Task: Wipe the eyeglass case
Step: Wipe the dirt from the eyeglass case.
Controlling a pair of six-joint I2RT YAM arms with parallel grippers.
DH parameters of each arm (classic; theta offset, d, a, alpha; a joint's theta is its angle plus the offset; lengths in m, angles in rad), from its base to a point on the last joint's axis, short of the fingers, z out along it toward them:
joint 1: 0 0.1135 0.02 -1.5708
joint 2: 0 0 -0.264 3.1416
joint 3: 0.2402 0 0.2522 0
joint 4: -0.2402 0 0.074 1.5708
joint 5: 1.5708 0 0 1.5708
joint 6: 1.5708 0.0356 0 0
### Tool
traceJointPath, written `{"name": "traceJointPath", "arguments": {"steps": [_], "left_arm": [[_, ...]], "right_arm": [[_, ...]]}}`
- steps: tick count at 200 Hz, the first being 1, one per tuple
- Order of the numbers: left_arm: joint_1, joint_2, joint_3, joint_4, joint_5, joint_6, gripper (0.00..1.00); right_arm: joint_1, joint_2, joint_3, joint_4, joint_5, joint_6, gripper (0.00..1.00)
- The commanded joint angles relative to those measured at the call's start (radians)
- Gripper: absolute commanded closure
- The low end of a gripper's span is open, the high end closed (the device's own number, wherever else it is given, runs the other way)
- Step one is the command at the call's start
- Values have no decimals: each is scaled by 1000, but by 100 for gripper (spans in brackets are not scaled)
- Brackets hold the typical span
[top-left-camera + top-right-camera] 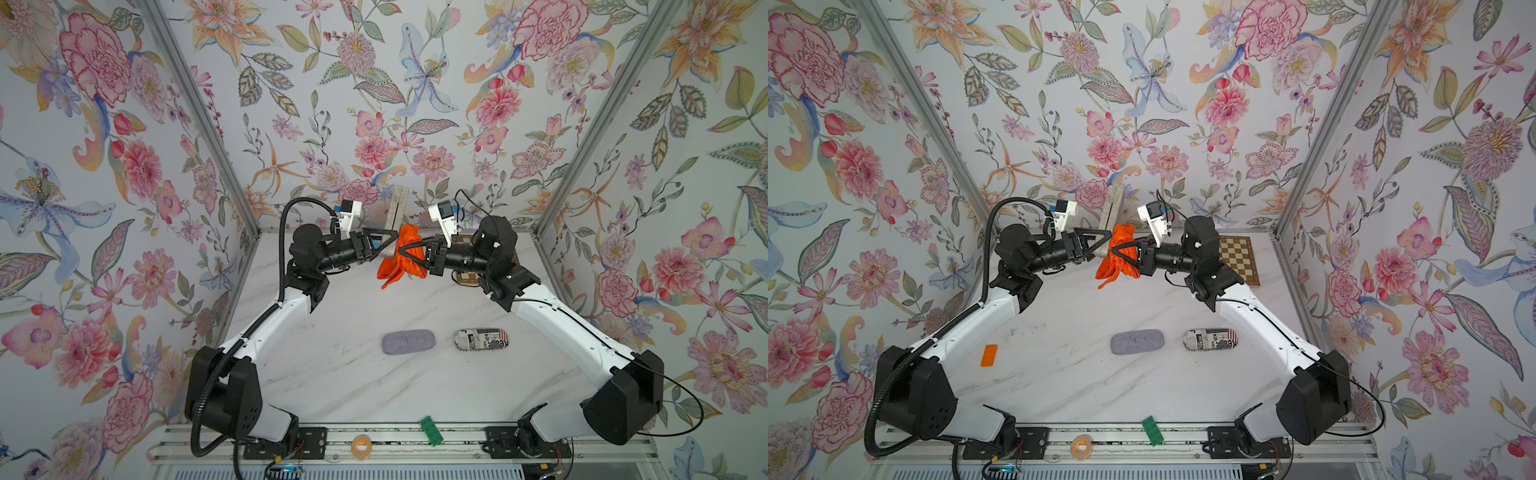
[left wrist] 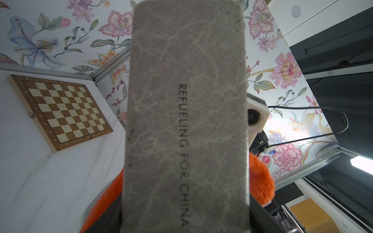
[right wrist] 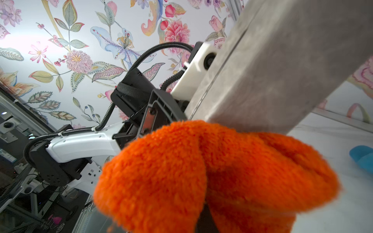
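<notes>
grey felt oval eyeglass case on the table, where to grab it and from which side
I'd pinch the grey felt oval eyeglass case across its short width at mid-length, coming straight down from above. It lies flat on the marble table, both long sides clear; the newsprint-patterned case sits beyond one end, apart.

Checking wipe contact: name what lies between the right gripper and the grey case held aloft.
Only the orange cloth, clamped in the right gripper, against the grey case; both top views and the right wrist view show it.
</notes>
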Motion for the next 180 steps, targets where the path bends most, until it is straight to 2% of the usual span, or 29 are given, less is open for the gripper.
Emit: {"name": "traceJointPath", "arguments": {"steps": [1, 28, 93, 123, 180], "left_arm": [[-39, 12, 64, -1, -3, 8, 63], [-42, 4, 65, -24, 6, 17, 62], [-72, -106, -44, -137, 56, 84, 62], [-74, -130, -100, -74, 79, 39, 62], [-76, -147, -127, 9, 123, -8, 61]], "right_arm": [[70, -9, -53, 148, -47, 51, 100], [51, 1, -10, 146, -45, 36, 100], [-148, 140, 261, 35, -97, 13, 100], [-172, 178, 356, -18, -106, -21, 100], [-181, 232, 432, -30, -112, -28, 100]]}}
